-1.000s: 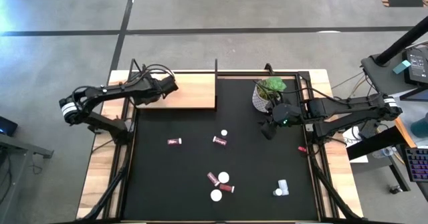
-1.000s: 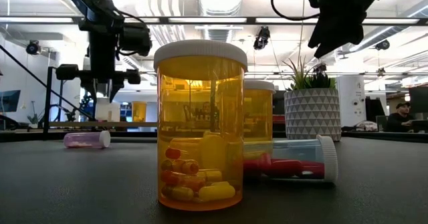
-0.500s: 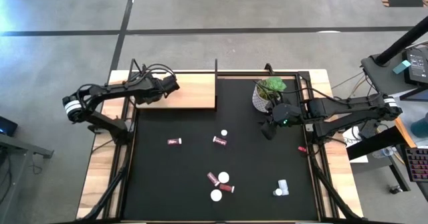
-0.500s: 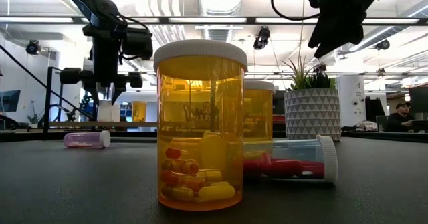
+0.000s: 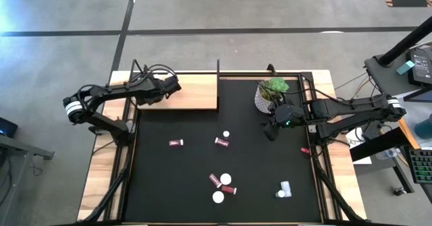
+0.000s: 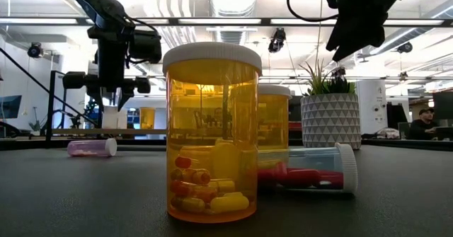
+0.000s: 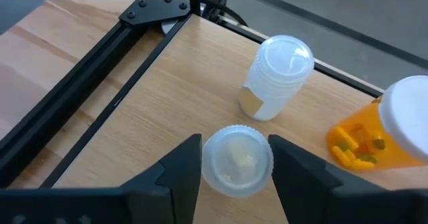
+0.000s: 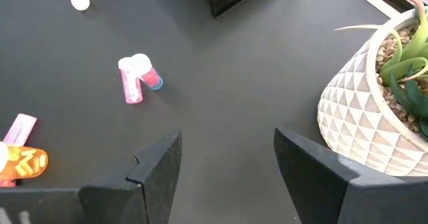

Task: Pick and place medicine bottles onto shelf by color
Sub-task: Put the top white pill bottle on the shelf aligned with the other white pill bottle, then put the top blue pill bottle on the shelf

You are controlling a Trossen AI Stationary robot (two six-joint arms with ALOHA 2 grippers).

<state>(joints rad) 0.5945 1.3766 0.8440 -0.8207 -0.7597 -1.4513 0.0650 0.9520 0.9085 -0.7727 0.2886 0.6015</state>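
- The left gripper [image 7: 235,158] is over the shelf [image 5: 196,91] at the far left of the table. Its two fingers stand on both sides of a white bottle [image 7: 237,160] and no gap shows, but I cannot tell if they press it or are letting it go.
- This bottle stands upright on the shelf. On the shelf near it are a second white bottle [image 7: 276,75] and an orange bottle [image 7: 381,132] with yellow capsules inside.
- The right gripper [image 8: 227,164] hangs with its fingers wide apart and empty, over the black mat [image 5: 256,185] just beside the white pot with the plant [image 5: 266,96].
- I think the bottles are light and stiff, made of smooth plastic, so they can slip or fall over easily. The best hold seems to be across the round body or the ribbed cap.
- Count on the shelf, from the left wrist view: two white bottles and one orange, so three.
- Count on the mat, from the high view: about nine bottles, some lying and some upright. The dark red ones [image 5: 221,142] seem to be four or five. At the near right lies a clear one [image 5: 284,189].
- The low view shows two orange bottles [image 6: 212,131] upright near the camera.
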